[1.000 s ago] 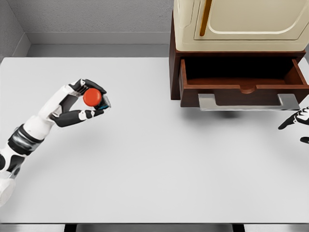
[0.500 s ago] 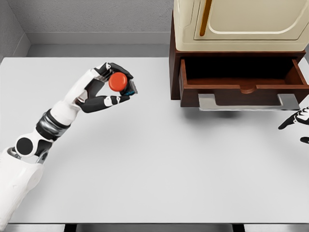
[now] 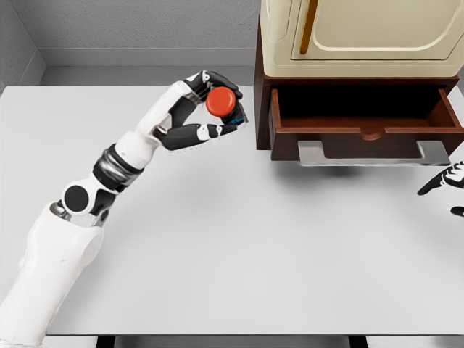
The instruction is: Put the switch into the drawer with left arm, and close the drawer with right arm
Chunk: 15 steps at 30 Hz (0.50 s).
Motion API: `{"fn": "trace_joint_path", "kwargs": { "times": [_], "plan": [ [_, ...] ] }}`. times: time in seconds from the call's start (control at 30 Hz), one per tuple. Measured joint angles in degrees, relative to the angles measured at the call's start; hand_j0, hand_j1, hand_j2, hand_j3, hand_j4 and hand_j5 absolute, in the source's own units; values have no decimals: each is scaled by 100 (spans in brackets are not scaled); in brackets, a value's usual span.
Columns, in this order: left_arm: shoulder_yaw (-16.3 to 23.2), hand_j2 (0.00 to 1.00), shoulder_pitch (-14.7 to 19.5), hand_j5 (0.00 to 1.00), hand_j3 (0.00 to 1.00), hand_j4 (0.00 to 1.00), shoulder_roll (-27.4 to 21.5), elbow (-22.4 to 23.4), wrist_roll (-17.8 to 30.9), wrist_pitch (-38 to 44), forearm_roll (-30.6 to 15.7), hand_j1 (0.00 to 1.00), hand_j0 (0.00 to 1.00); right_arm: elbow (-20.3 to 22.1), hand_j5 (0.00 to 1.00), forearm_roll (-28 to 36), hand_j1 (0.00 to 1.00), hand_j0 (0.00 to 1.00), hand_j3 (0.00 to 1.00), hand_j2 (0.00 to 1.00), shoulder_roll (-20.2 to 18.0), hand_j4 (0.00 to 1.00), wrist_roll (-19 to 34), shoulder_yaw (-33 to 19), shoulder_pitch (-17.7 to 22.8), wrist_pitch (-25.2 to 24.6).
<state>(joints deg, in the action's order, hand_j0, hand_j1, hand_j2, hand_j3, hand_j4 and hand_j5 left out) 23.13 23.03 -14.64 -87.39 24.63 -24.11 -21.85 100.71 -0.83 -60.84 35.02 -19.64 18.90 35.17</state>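
Observation:
The switch (image 3: 220, 102), a red round button on a dark base, is held above the table in my left hand (image 3: 214, 109), whose fingers are shut on it. It hangs just left of the cabinet's side, a little left of the open drawer (image 3: 366, 119). The drawer is dark brown wood with a silver handle (image 3: 373, 153) and its inside looks empty. My right hand (image 3: 444, 187) shows only at the right edge, below the handle's right end, fingers stretched out and holding nothing.
A cream cabinet (image 3: 362, 36) with a door sits on top of the brown drawer unit at the back right. The white table (image 3: 232, 254) spreads below, ending at a grey wall (image 3: 145, 29) behind.
My left arm has carried the switch up and to the right, from the table's left part to just beside the cabinet. The right hand and the drawer have stayed put.

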Motion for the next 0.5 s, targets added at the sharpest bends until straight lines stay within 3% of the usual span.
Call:
{"fn": "trace_joint_path", "kwargs": {
  "times": [0.5],
  "plan": [
    [25,48,413,48,48,48,625,7,0,371,549,48,48,0,69,0,69,69,69,69,0,69,0,-5,0,0]
  ]
}}
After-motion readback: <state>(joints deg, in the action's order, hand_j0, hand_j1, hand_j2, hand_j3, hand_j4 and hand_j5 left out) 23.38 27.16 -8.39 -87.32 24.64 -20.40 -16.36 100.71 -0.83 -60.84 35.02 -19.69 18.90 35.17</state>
